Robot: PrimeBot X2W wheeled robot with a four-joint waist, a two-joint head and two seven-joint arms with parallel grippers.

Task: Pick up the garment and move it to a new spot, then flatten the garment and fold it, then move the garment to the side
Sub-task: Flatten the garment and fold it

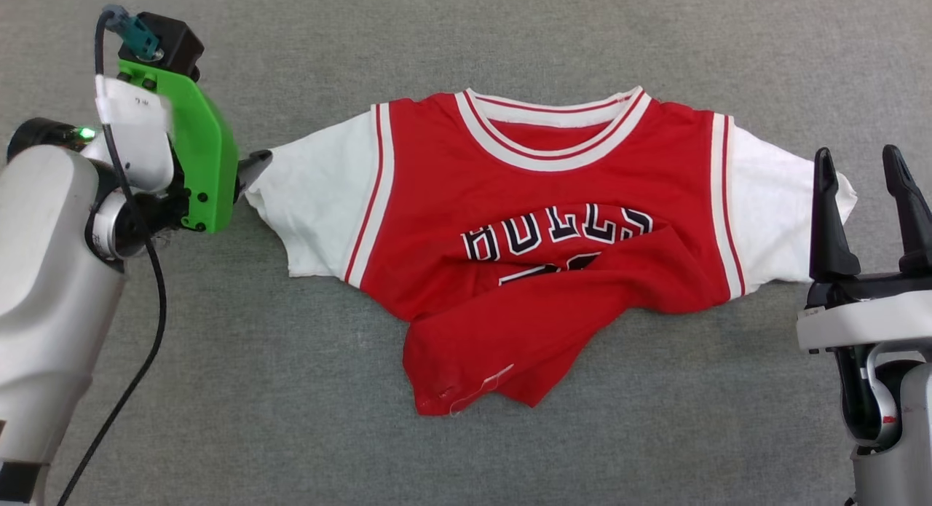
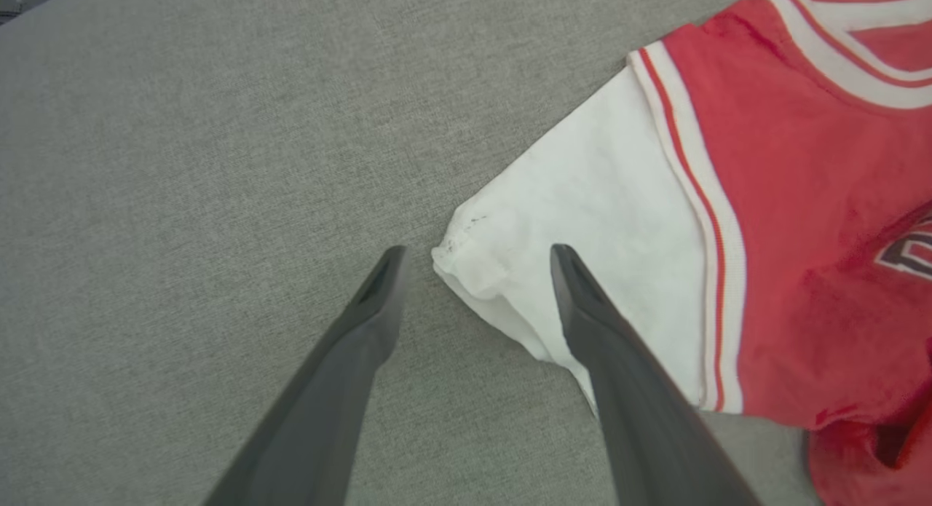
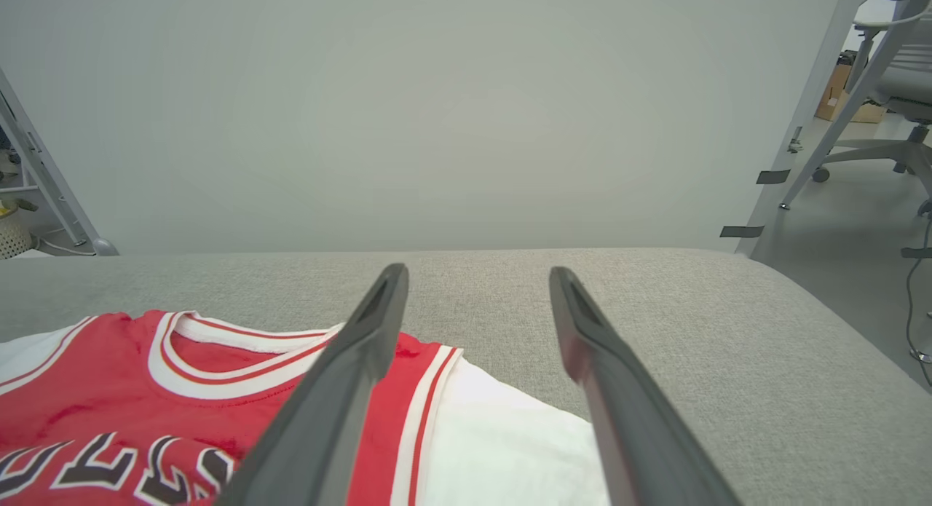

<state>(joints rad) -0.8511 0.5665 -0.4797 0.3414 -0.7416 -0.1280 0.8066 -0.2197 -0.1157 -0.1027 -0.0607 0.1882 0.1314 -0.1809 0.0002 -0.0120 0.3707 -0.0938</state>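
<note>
The garment (image 1: 539,222), a red jersey with white sleeves and black BULLS lettering, lies face up on the grey padded table (image 1: 466,47), collar at the far side. Its lower hem is flipped up and bunched over the number. My left gripper (image 2: 477,262) is open, its fingers straddling the tip of the left white sleeve (image 2: 582,236); in the head view only one fingertip (image 1: 255,160) shows beside the green wrist mount. My right gripper (image 1: 863,167) stands open by the right sleeve (image 1: 772,207), fingers level above the cloth (image 3: 502,448), holding nothing.
The grey padded surface runs well beyond the garment on all sides, with a rounded far edge (image 3: 655,253). A black cable (image 1: 145,331) hangs from my left wrist. Beyond the table stand a pale wall, a metal frame and an office chair (image 3: 885,84).
</note>
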